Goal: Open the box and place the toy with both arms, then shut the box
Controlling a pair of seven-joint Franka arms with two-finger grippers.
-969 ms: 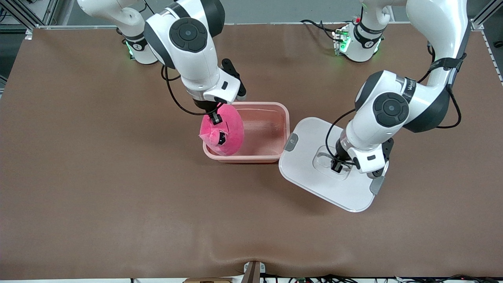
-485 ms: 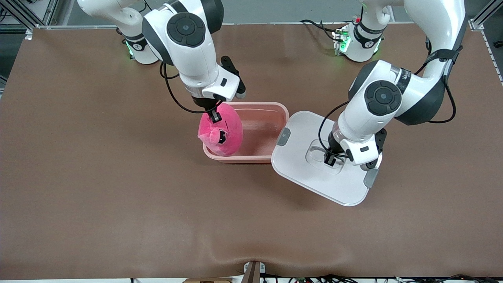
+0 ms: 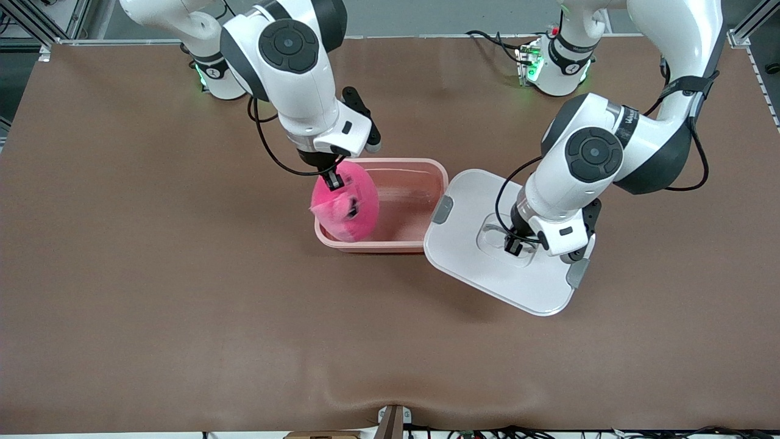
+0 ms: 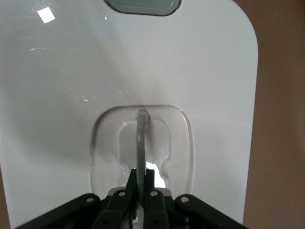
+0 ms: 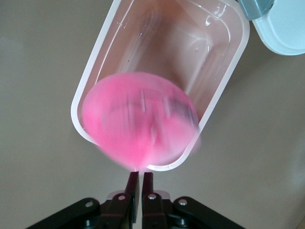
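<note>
The salmon-pink box [image 3: 420, 168] stands without its lid at mid-table, also in the right wrist view [image 5: 223, 76]. The bright pink toy [image 3: 345, 207] is blurred in motion over the box's end toward the right arm, again in the right wrist view [image 5: 140, 119]. Just above it, my right gripper [image 3: 332, 180] [image 5: 141, 175] has its fingers slightly parted with nothing between them. My left gripper [image 3: 512, 245] [image 4: 139, 174] is shut on the clear handle [image 4: 139, 138] of the white lid [image 3: 469, 244] [image 4: 190, 62], held tilted beside the box, one edge overlapping the box's end.
The brown table mat [image 3: 183, 292] spreads wide around the box. Both arm bases [image 3: 216, 76] [image 3: 557, 67] stand along the table edge farthest from the front camera, with cables [image 3: 493, 39] beside the left arm's base.
The left gripper carried the lid toward the box until its edge overlaps the rim. The right gripper's fingers parted a little, and the toy now blurs as it drops away.
</note>
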